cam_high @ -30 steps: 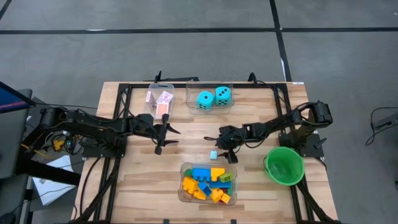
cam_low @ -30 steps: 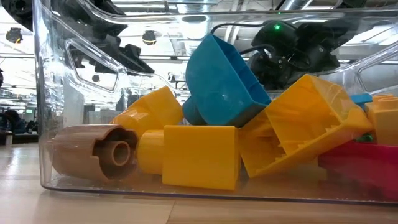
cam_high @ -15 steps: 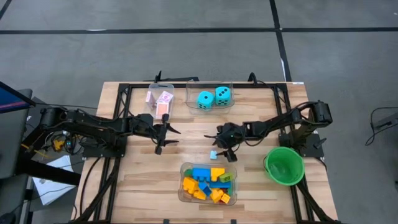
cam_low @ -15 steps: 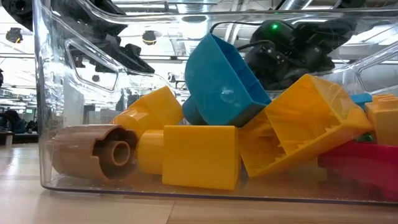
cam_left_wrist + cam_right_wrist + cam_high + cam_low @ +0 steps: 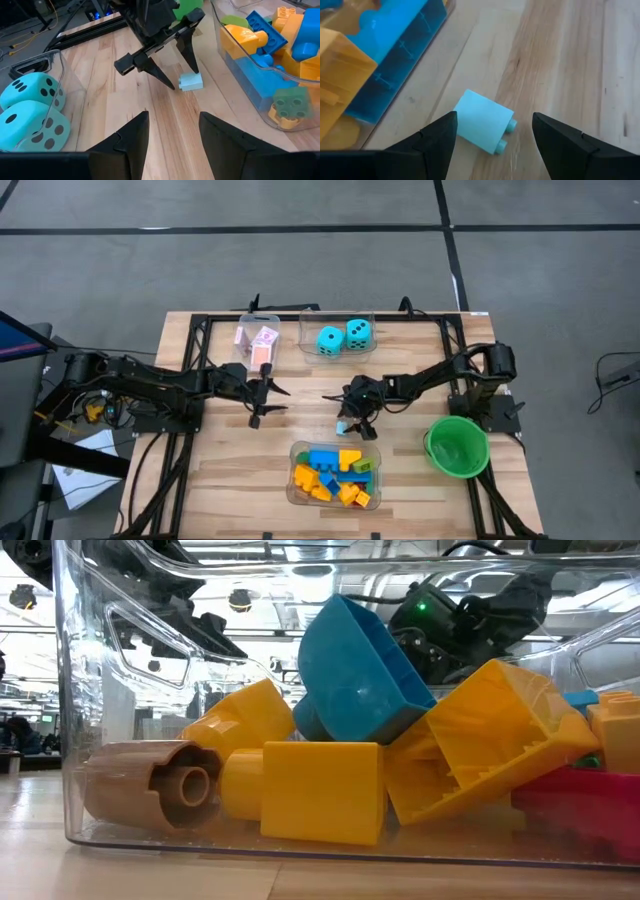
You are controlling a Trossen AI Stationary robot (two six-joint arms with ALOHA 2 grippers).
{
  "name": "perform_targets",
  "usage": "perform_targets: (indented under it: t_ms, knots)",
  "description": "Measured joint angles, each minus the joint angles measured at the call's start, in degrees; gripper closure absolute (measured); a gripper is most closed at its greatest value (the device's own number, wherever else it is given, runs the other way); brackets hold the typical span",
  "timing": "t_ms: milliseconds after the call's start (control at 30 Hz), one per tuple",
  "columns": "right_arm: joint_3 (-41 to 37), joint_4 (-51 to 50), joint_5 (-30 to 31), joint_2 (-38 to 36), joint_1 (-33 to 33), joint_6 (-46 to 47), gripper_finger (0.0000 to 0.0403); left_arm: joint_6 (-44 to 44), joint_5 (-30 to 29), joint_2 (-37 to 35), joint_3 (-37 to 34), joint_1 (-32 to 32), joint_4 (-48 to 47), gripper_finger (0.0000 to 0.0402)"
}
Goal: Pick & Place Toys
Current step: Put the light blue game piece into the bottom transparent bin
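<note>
- The right gripper [image 5: 345,420] was positioned low over the middle of the wooden table [image 5: 220,480], directly above a small pale blue brick [image 5: 342,427].
- Its fingers [image 5: 437,137] stood apart, one on each side of the pale blue brick [image 5: 482,122]; neither finger touched it in the right wrist view.
- The pale blue brick [image 5: 190,81] lay on its side on the table, its two studs pointing sideways, just beside the clear brick tub [image 5: 296,450].
- The clear brick tub [image 5: 260,92] held the loose blue, yellow, orange and green building bricks [image 5: 330,470].
- In the low view, a blue brick [image 5: 355,675] rested tilted on yellow bricks [image 5: 320,790] inside the tub, with a tan brick [image 5: 150,780] at one end.
- The left gripper [image 5: 262,402] hovered over the table near the card tub [image 5: 258,320], well apart from the pale blue brick.
- Its fingers [image 5: 132,140] stood apart with nothing between them.
- Two cyan dice [image 5: 344,336] sat side by side in a clear tub at the table's far edge.
- Pink-backed cards [image 5: 258,340] lay in the card tub next to the dice.
- A green round bowl [image 5: 457,446] stood on the table's right side, near the right arm's base.
</note>
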Motion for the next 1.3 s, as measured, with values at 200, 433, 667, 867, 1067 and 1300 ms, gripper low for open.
perform_targets:
  t_ms: [200,433,667,867,1067,1300]
  knots:
    - [0.0,-0.18,0.87,0.0,-1.15,0.14,0.0152,0.0,0.0,0.0,0.0,0.0,-0.39,0.0234]
    - [0.0,-1.04,0.74,-0.15,-4.96,1.05,0.0152,0.04,0.0,0.0,0.0,0.0,-0.39,0.0234]
    - [-0.22,-2.09,-3.5,-4.2,-9.14,1.65,0.0152,-0.02,-0.01,0.0,0.0,0.01,-0.62,0.0234]
    - [-0.22,-1.82,-4.34,-7.25,-7.45,1.44,0.0152,-1.37,0.0,0.0,0.0,0.0,-0.83,0.0234]
    - [-0.24,-2.79,0.6,-6.73,-2.45,1.7,0.0147,-3.02,0.0,0.0,0.0,-0.49,-0.83,0.0234]
    - [-0.24,-3.39,5.9,-6.73,-1.25,1.42,0.0113,-3.02,0.0,0.0,0.0,-2.16,-0.15,0.0234]
